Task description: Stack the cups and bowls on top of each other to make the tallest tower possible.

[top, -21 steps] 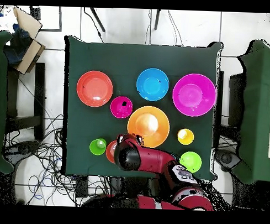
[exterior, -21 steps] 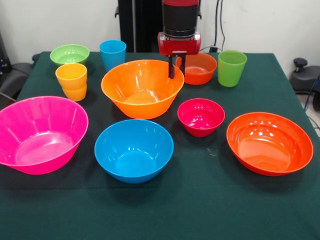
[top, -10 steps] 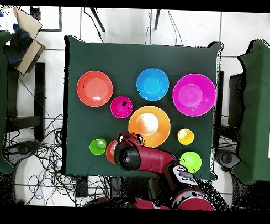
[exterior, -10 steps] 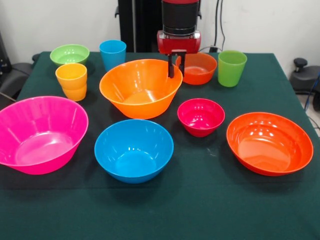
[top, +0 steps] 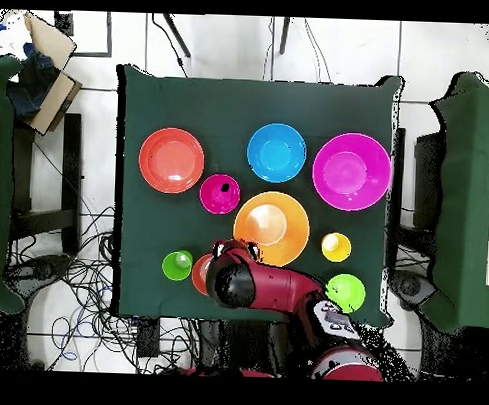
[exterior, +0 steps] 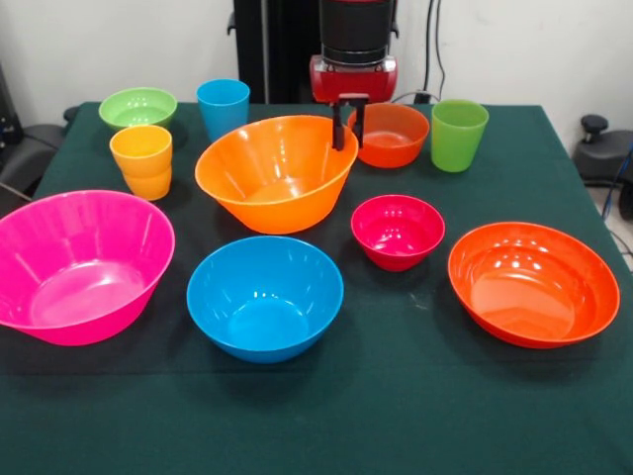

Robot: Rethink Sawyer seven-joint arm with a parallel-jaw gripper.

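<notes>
Left to right around the big orange bowl [exterior: 276, 171] on the worktop [exterior: 396, 416]: pink bowl [exterior: 79, 262], yellow-orange cup [exterior: 142, 160], blue bowl [exterior: 264, 295], magenta bowl [exterior: 398, 230], red-orange bowl [exterior: 533, 281]; gripper [exterior: 348, 124] fingers clamped on its right rim, bowl since dragged slightly leftward.

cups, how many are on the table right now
3. The blue cup stands at the back beside the small green bowl, the yellow-orange cup just in front of that bowl, the green cup at back right. None looks hidden.
</notes>
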